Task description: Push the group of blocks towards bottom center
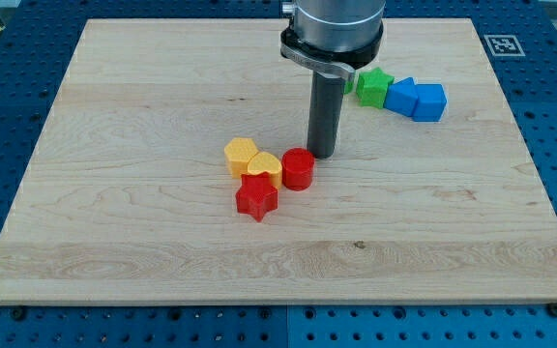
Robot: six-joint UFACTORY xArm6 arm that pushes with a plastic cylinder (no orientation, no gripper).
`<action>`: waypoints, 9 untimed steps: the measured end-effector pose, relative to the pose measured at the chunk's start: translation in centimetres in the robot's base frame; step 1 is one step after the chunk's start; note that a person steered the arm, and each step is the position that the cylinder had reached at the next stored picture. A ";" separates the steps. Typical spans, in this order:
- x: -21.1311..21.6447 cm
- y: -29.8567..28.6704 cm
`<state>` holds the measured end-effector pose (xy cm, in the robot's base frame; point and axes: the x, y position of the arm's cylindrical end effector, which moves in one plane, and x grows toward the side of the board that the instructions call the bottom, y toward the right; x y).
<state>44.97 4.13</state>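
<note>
Blocks for this push sit clustered left of board centre: yellow block [241, 155], yellow heart [265, 167], red cylinder [298, 169], red star [256, 197]. I have my tip [322, 155] down at the cylinder's upper-right edge, about touching, nothing clamped. Bottom centre lies below and slightly right, so I judge I should push from above.

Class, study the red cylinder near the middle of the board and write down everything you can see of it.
The red cylinder is a short, round block with a flat top, matt like plastic, standing upright on the wooden board. On its left it touches the yellow heart block; the red star block lies just below-left. My tip rests right by its upper-right edge.
</note>
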 end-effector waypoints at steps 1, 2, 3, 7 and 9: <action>0.0 -1.8; 0.1 -3.6; 0.9 -4.3; 3.9 -8.8; 1.5 -6.1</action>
<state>46.44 -2.00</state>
